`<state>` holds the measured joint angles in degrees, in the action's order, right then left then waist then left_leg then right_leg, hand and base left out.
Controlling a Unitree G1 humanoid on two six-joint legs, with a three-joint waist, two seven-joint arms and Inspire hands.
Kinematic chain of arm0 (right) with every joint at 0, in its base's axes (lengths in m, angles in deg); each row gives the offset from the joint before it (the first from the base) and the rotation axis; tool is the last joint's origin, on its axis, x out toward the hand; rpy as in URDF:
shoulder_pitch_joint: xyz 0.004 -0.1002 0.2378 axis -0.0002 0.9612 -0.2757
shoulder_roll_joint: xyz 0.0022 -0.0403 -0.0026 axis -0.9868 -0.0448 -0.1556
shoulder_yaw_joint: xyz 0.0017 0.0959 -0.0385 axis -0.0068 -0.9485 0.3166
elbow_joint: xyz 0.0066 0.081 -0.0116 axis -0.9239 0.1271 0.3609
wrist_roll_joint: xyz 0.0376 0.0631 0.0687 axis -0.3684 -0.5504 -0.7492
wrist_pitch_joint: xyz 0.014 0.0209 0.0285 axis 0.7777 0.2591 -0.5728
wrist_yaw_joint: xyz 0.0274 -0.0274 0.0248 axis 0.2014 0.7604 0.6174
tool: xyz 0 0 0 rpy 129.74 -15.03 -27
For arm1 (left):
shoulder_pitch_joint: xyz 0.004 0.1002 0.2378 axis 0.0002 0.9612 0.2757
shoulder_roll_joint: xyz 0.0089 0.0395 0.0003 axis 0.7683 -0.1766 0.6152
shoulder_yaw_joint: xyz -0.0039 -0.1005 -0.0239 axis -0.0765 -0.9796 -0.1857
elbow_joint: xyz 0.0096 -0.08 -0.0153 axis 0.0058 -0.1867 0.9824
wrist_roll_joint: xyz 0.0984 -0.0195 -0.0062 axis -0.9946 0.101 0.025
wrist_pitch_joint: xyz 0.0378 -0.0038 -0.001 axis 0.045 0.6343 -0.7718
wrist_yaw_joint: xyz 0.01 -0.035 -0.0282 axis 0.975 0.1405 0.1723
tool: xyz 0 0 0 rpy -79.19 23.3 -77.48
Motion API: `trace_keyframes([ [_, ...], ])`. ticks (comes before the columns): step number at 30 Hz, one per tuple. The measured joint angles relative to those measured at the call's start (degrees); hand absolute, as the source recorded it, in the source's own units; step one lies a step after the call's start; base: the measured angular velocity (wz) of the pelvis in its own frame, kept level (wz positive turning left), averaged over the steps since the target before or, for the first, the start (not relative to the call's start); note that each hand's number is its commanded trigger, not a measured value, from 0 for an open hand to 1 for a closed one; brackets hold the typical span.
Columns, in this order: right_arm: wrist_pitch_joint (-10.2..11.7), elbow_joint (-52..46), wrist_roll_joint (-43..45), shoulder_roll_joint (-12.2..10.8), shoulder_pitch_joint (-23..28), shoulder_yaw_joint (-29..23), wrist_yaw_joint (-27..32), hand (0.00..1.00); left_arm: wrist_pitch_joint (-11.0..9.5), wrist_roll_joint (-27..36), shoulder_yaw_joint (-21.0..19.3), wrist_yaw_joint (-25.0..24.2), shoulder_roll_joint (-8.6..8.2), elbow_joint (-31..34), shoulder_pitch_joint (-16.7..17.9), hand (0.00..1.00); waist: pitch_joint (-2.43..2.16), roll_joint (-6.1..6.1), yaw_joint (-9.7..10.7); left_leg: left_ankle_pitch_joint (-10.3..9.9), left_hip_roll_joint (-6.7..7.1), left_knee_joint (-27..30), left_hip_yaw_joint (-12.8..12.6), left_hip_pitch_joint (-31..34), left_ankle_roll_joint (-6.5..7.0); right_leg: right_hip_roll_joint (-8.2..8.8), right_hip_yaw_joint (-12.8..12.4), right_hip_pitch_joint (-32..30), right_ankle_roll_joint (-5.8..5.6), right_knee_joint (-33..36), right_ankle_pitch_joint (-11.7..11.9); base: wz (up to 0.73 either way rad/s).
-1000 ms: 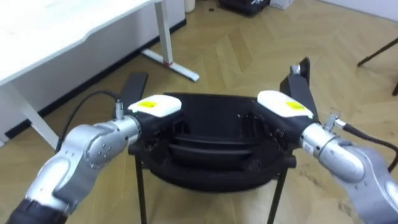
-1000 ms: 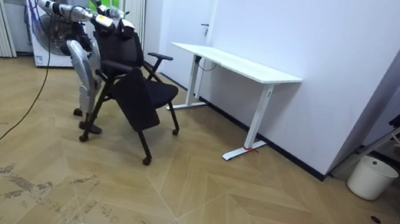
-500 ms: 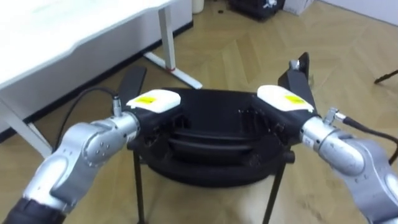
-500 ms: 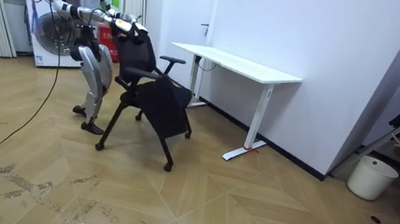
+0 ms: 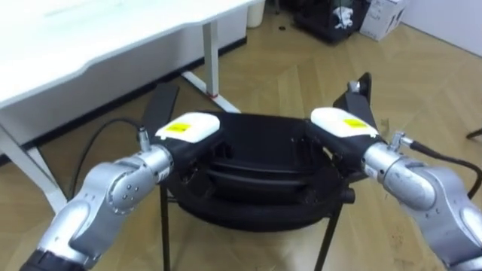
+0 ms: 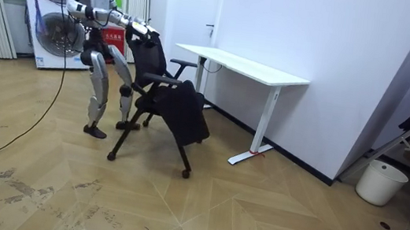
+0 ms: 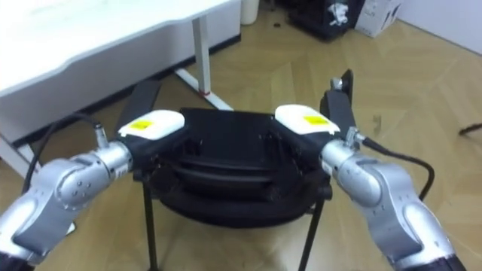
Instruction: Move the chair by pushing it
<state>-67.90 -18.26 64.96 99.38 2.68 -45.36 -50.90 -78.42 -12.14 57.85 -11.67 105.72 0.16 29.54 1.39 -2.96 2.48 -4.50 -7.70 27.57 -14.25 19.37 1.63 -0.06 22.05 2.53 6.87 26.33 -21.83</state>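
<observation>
At the room view's left, robot stands legs apart on the wood floor behind the black chair, both arms stretched forward to the top of its backrest. Chair sits between robot and the white desk, near the desk's end but apart from it, backrest toward the robot, seat side toward the room view's right.

Eye views: left hand lies on the backrest's top edge at the left, right hand on the same edge at the right. The 2 hands are well apart with the backrest's middle between them. Backs of the hands face up. Fingers go down over the far side into black chair parts, so can't tell if they are curled round it or straight.

2 armrests stick out past the hands: left armrest, right armrest. Desk leg is just beyond the chair, upper left. White bucket by the wall, far at the room view's right.
</observation>
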Motion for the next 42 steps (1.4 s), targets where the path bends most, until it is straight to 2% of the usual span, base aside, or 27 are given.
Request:
trace_keyframes([
  [1,-0.01,-0.78,0.60,-0.31,0.24,0.00,-0.71,1.00,0.13,-0.35,-0.48,-0.64,0.13,1.30,0.98,1.00,-0.27,0.09,-0.03,2.18,0.72,-0.24,0.83,-0.34,0.93,0.24,0.97,1.05,-0.68,-0.42,-0.50,-0.10],
  [2,-0.14,-1.87,0.86,0.05,0.69,-0.05,-1.52,1.00,0.10,-0.37,-0.59,-0.74,0.10,1.92,1.52,1.00,-0.46,-0.29,0.05,2.23,1.94,-0.45,1.12,-1.11,1.54,0.98,1.26,1.76,-1.40,-0.78,-0.88,0.08],
  [6,0.02,-4.90,0.90,1.83,1.21,-0.02,-2.93,1.00,0.09,-1.40,-1.10,-1.99,-0.34,2.93,1.63,1.00,-0.55,-0.71,-0.07,1.33,5.57,-2.21,0.52,-3.04,2.38,4.21,1.86,2.92,-3.50,-0.53,-2.28,0.18],
  [8,0.03,-5.70,1.12,1.94,1.31,-0.07,-3.71,1.00,0.18,-1.60,-1.31,-2.37,-0.67,2.82,1.65,1.00,-0.49,-1.21,-0.42,0.09,8.05,-3.65,0.36,-5.06,2.84,6.51,2.53,4.48,-5.24,0.53,-3.29,0.12],
  [9,0.04,-5.94,1.47,1.96,1.31,-0.08,-3.89,1.00,0.12,-1.71,-1.42,-2.52,-0.77,2.81,1.64,1.00,-0.51,-1.39,-0.87,-0.42,8.59,-3.80,0.29,-5.24,2.94,7.39,2.93,4.29,-5.84,2.18,-3.61,0.10],
  [10,0.19,-6.19,1.99,1.98,1.29,-0.06,-3.92,1.00,0.07,-1.77,-1.49,-2.54,-0.84,2.80,1.63,1.00,-0.50,-1.42,-1.05,-1.45,9.14,-3.10,0.13,-5.48,3.38,9.58,5.16,2.87,-6.40,8.15,-3.49,0.18],
  [11,0.58,-6.16,1.94,2.14,1.27,-0.07,-3.93,1.00,-0.15,-1.78,-1.54,-2.53,-0.86,2.81,1.63,1.00,-0.52,-1.41,-1.07,-2.99,9.48,-1.36,0.12,-5.48,3.72,11.93,5.80,1.10,-7.75,15.26,-2.50,0.28],
  [12,0.75,-6.18,1.94,2.19,1.27,-0.06,-3.95,1.00,-0.26,-1.78,-1.58,-2.56,-0.88,2.84,1.63,1.00,-0.52,-1.45,-1.08,-3.81,9.58,-0.53,0.18,-5.52,3.79,12.71,5.21,0.05,-8.17,18.61,-1.62,0.40],
  [13,1.08,-6.17,2.04,2.24,1.28,-0.06,-3.97,1.00,-0.38,-1.88,-1.58,-2.51,-0.99,2.87,1.61,1.00,-0.53,-1.52,-1.07,-5.08,10.13,0.56,1.13,-5.75,3.99,13.89,3.51,-1.99,-7.82,24.07,1.11,0.53],
  [14,1.64,-5.92,2.16,2.32,1.36,-0.01,-4.01,1.00,-0.36,-2.28,-1.55,-2.53,-1.32,2.86,1.61,1.00,-0.53,-1.49,-0.78,-5.85,10.92,0.91,3.15,-6.41,4.15,14.07,1.95,-3.26,-7.49,27.96,4.61,0.64],
  [15,1.89,-5.72,2.11,2.35,1.55,0.00,-4.10,1.00,-0.34,-2.47,-1.36,-2.54,-1.44,2.80,1.62,1.00,-0.51,-1.50,-0.58,-6.10,11.32,0.80,4.48,-6.92,4.17,14.01,1.32,-3.47,-7.54,29.40,6.65,0.85],
  [16,2.74,-4.61,1.90,2.30,1.95,0.00,-4.14,1.00,-0.41,-2.59,-0.63,-2.25,-1.51,2.37,1.62,1.00,-0.46,-1.44,-0.35,-6.42,11.45,0.37,6.98,-8.62,4.24,13.58,0.46,-3.80,-8.23,31.51,11.14,0.86],
  [17,3.99,-3.47,1.69,1.95,1.97,0.04,-4.25,1.00,-0.58,-2.89,0.05,-2.00,-1.10,2.28,1.61,1.00,-0.08,-0.74,-0.49,-6.92,11.45,0.04,9.09,-9.79,4.10,12.40,-1.77,-5.40,-8.57,33.31,11.48,0.79],
  [18,4.35,-3.42,1.70,1.79,1.99,0.10,-4.24,1.00,-0.77,-2.90,0.05,-1.89,-0.78,2.28,1.61,1.00,-0.15,-0.84,-0.52,-7.08,11.43,-0.08,9.90,-10.06,3.99,11.82,-2.69,-6.57,-8.48,33.84,9.94,0.67],
  [20,4.50,-2.43,0.64,0.82,1.96,0.10,-3.83,1.00,-1.10,-2.40,0.26,-1.28,0.42,2.19,1.61,1.00,0.42,0.04,-0.69,-7.54,11.47,-0.43,13.14,-11.09,3.44,10.83,-5.47,-11.90,-8.29,33.31,5.84,0.66],
  [21,4.54,-2.18,0.42,0.63,1.97,0.12,-3.81,1.00,-1.10,-2.37,0.27,-1.27,0.61,2.18,1.61,1.00,0.50,0.27,-0.78,-7.70,11.46,-0.44,14.02,-11.25,3.23,10.76,-6.15,-13.05,-8.35,32.27,5.41,0.71],
  [24,5.40,-1.32,0.19,0.12,1.91,0.66,-3.62,1.00,-1.01,-2.28,0.25,-1.18,1.56,2.08,1.71,1.00,0.77,0.87,-0.93,-9.03,11.61,-0.02,19.57,-12.09,1.55,10.07,-11.26,-15.48,-8.91,18.03,4.70,0.87],
  [25,5.81,-1.26,0.19,-0.28,1.91,0.89,-3.62,1.00,-1.15,-2.26,0.12,-1.20,1.87,2.11,1.78,1.00,0.66,0.82,-1.02,-9.84,11.66,0.66,21.92,-12.04,0.70,8.57,-16.08,-14.96,-9.59,9.05,5.40,1.01],
  [26,6.25,-1.38,0.20,-0.41,1.96,1.16,-3.64,1.00,-1.38,-2.25,-0.40,-1.18,2.19,2.17,1.80,1.00,0.38,0.34,-1.01,-10.49,12.06,2.44,23.72,-11.02,-0.88,7.64,-18.53,-14.04,-10.56,4.26,9.20,1.05],
  [27,6.27,-1.34,0.24,-0.41,2.03,1.37,-3.73,1.00,-1.35,-2.43,-0.49,-1.10,1.99,2.08,1.82,1.00,0.28,0.78,-1.09,-11.03,11.73,3.35,24.63,-10.69,-1.41,7.45,-17.26,-13.51,-10.27,4.30,9.24,1.05],
  [28,6.30,-1.35,0.60,-0.49,2.08,1.97,-3.97,1.00,-1.06,-2.72,-0.50,-1.03,1.54,1.92,1.79,1.00,-0.24,1.66,-0.63,-11.45,10.01,3.83,23.94,-9.89,-1.89,7.58,-13.14,-12.53,-9.14,3.61,8.76,1.17],
  [29,6.30,-1.40,1.42,-0.50,2.13,2.15,-4.08,1.00,-1.18,-2.67,-0.76,-0.95,1.16,1.92,1.75,1.00,-0.19,1.90,0.50,-11.19,8.51,3.50,22.53,-9.57,-2.32,7.46,-10.20,-11.33,-8.26,2.94,8.43,1.16],
  [31,6.08,-1.91,3.26,-0.37,2.09,1.59,-4.27,1.00,-1.15,-3.14,-0.83,-0.79,0.01,1.93,1.75,1.00,-0.20,1.96,0.33,-10.49,7.04,1.76,21.24,-9.77,-3.36,6.39,-8.40,-9.91,-7.37,1.77,8.28,0.80],
  [32,6.08,-2.00,3.50,0.01,2.02,1.52,-4.29,1.00,-1.02,-3.21,-0.85,-0.86,-0.33,1.92,1.76,1.00,-0.28,2.11,0.18,-10.17,6.78,0.65,22.20,-10.24,-3.87,5.89,-7.18,-8.77,-7.08,0.37,8.30,0.48],
  [36,5.65,-2.07,3.50,0.13,1.21,1.45,-4.30,1.00,0.23,-3.29,-0.96,-0.89,-1.23,1.86,1.77,1.00,-0.28,2.12,-1.22,-9.46,6.07,-2.49,22.81,-12.31,-4.65,5.07,-6.04,-6.35,-6.53,-1.70,8.04,0.19],
  [40,5.61,-2.07,4.65,0.11,0.20,1.51,-4.34,1.00,1.06,-3.13,-1.36,-0.79,-1.78,1.87,1.74,1.00,-0.20,1.22,-1.36,-9.60,6.26,-2.96,24.60,-13.28,-4.93,4.45,-6.41,-4.42,-6.33,-1.97,6.36,0.29],
  [42,5.62,-2.05,4.79,-0.07,-0.01,1.51,-4.34,1.00,1.08,-3.10,-1.75,-0.78,-1.76,1.91,1.74,1.00,-0.04,0.79,-1.39,-9.63,5.90,-2.69,24.51,-13.44,-4.99,3.99,-6.30,-3.47,-6.03,-2.46,5.84,0.28],
])
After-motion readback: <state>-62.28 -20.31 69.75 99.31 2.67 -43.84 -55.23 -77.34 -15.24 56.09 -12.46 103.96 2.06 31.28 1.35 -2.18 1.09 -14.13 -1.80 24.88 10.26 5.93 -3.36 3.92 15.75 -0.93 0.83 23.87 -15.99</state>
